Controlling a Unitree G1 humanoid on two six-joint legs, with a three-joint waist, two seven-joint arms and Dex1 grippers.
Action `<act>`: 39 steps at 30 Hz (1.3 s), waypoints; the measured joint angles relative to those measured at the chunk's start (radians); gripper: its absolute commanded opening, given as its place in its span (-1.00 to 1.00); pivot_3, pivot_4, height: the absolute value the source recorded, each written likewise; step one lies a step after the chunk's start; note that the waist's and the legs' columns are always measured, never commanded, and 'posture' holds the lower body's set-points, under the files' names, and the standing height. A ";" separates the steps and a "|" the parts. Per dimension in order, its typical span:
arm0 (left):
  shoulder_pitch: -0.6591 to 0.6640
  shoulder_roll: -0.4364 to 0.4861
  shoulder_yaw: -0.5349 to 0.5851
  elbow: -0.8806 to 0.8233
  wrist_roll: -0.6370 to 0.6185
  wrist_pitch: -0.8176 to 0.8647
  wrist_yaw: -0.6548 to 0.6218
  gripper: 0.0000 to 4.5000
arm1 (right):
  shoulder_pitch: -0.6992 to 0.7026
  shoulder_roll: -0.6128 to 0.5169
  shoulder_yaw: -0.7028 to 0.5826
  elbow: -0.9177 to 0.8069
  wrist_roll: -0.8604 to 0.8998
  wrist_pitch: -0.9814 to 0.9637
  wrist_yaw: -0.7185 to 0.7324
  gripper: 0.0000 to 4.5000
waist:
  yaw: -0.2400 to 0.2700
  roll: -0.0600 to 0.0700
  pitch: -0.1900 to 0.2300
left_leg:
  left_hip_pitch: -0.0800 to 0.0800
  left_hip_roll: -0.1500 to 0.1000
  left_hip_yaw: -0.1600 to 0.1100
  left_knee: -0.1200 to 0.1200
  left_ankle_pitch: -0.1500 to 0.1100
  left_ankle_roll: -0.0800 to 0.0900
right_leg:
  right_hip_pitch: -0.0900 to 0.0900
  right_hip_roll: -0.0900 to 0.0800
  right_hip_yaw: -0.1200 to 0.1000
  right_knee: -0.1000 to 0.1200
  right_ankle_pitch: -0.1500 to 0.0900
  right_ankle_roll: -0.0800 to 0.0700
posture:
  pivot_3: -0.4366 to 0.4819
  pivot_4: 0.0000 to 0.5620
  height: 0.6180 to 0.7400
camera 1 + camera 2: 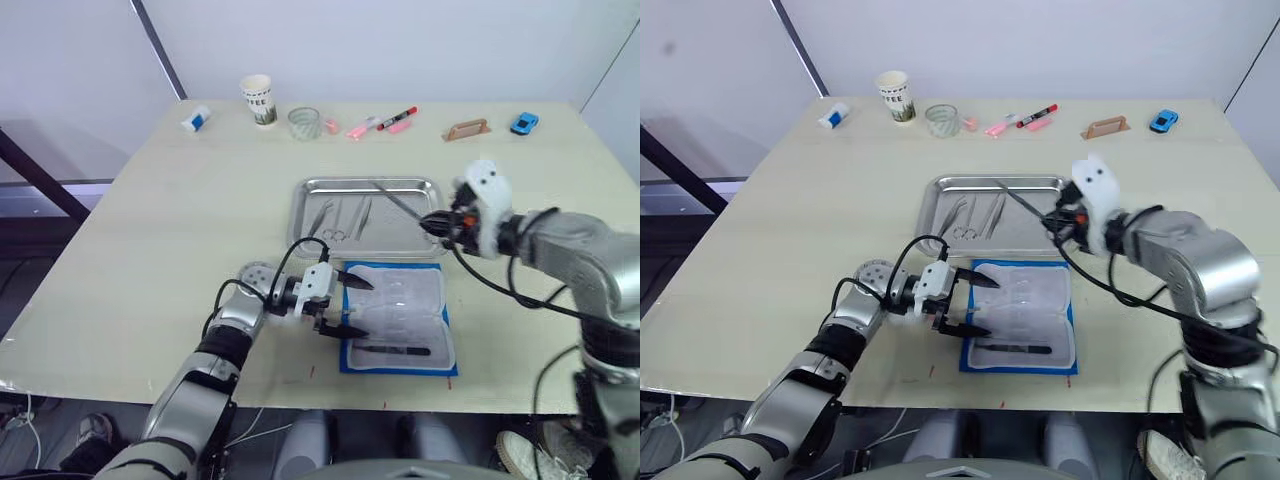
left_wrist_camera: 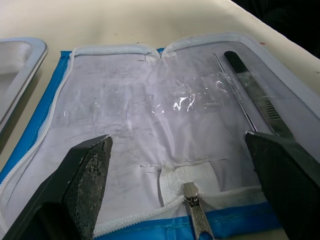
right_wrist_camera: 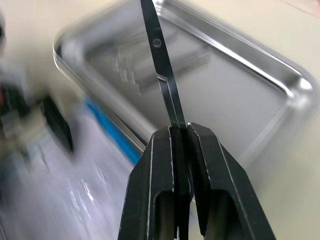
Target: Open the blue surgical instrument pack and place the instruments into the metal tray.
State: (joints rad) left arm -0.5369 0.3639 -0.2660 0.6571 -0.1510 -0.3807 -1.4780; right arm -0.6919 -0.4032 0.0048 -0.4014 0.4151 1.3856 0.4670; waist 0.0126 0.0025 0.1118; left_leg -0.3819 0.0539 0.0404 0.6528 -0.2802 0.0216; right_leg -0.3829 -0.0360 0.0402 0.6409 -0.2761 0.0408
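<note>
The blue surgical instrument pack (image 1: pixel 398 318) lies open on the table, pale lining up, just in front of the metal tray (image 1: pixel 400 236). One dark slim instrument (image 1: pixel 392 350) rests on the lining near the pack's front edge, also seen in the left wrist view (image 2: pixel 256 96). Several silvery instruments (image 1: pixel 340 218) lie in the tray's left half. My left gripper (image 1: pixel 350 305) is open at the pack's left edge, its fingers (image 2: pixel 85 185) either side of the zipper pull (image 2: pixel 192 200). My right gripper (image 1: pixel 435 222) is shut on a slim metal instrument (image 3: pixel 167 85) held over the tray's right side.
Along the table's far edge stand a paper cup (image 1: pixel 258 100), a glass (image 1: pixel 304 123), pink and red markers (image 1: pixel 385 123), a small wooden piece (image 1: pixel 466 129), a blue toy car (image 1: pixel 524 123) and a small white bottle (image 1: pixel 195 120).
</note>
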 measured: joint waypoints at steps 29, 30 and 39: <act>0.033 0.015 0.021 -0.048 0.000 0.030 0.006 1.00 | -0.076 0.536 -0.121 0.573 -0.248 -0.299 -0.577 -0.96 | -0.028 0.001 0.000 | 0.001 -0.002 0.000 0.000 0.000 0.000 | 0.001 0.000 0.001 0.001 0.002 0.004 | -0.05 -0.47 1.00; 0.035 0.016 0.021 -0.051 0.000 0.031 0.006 1.00 | -0.076 0.536 -0.122 0.582 -0.249 -0.304 -0.585 -0.96 | -0.029 0.002 0.000 | 0.000 -0.002 0.000 0.000 0.000 0.000 | 0.001 0.000 0.001 0.001 0.001 0.004 | -0.05 -0.47 1.00; 0.039 0.018 0.021 -0.060 0.000 0.041 0.010 1.00 | -0.079 0.537 -0.123 0.633 -0.240 -0.366 -0.615 -0.96 | -0.030 0.001 0.000 | 0.001 -0.002 0.000 -0.001 0.000 0.000 | 0.001 0.000 0.001 0.001 0.001 0.004 | -0.05 -0.47 1.00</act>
State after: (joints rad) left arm -0.4980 0.3821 -0.2452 0.5973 -0.1510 -0.3402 -1.4679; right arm -0.7714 0.1343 -0.1178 0.2319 0.1756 1.0193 -0.1477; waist -0.0176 0.0040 0.1116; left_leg -0.3812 0.0524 0.0408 0.6521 -0.2800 0.0218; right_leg -0.3822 -0.0356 0.0416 0.6415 -0.2746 0.0447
